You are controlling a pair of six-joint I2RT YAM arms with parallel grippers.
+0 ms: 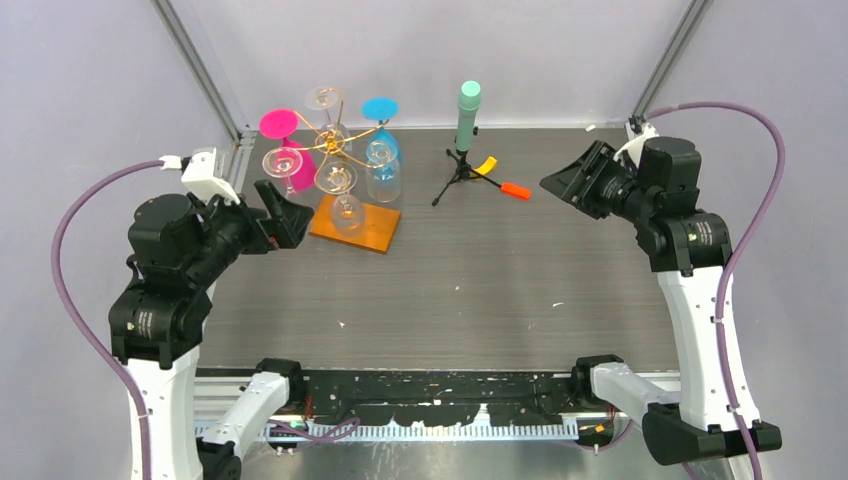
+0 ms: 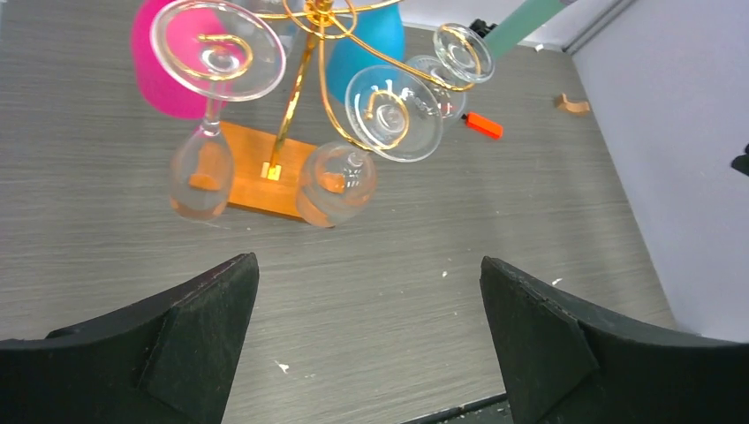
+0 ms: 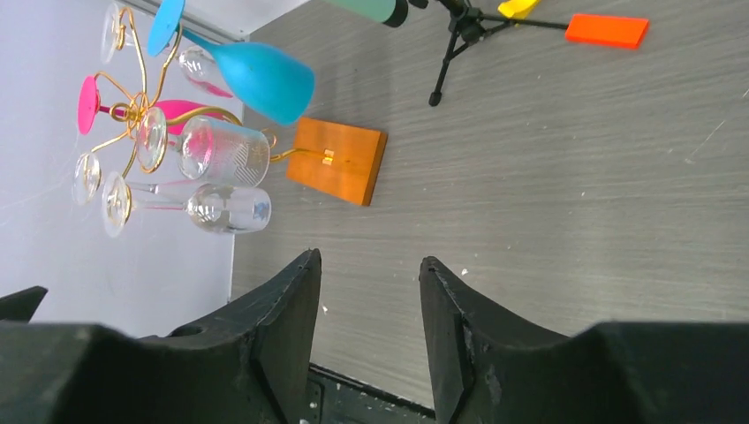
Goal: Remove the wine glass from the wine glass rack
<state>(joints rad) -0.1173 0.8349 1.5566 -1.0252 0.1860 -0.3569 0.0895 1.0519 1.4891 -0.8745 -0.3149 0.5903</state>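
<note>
The gold wire wine glass rack (image 1: pixel 338 140) stands on its orange-brown wooden base (image 1: pixel 362 230) at the back left. Several glasses hang on it upside down: a pink one (image 1: pixel 290 150), a blue one (image 1: pixel 381 140) and clear ones (image 1: pixel 347 212). My left gripper (image 1: pixel 290 215) is wide open and empty, just left of the base and apart from the glasses. In the left wrist view the open gripper (image 2: pixel 369 291) faces two clear glasses (image 2: pixel 201 172) and the base (image 2: pixel 256 181). My right gripper (image 1: pixel 562 183) is open and empty, far right of the rack (image 3: pixel 132 110).
A mint-green cylinder on a black tripod (image 1: pixel 467 120) stands right of the rack. An orange block (image 1: pixel 516 190) and a yellow piece (image 1: pixel 485 165) lie by its legs. Walls and frame posts close off the back and sides.
</note>
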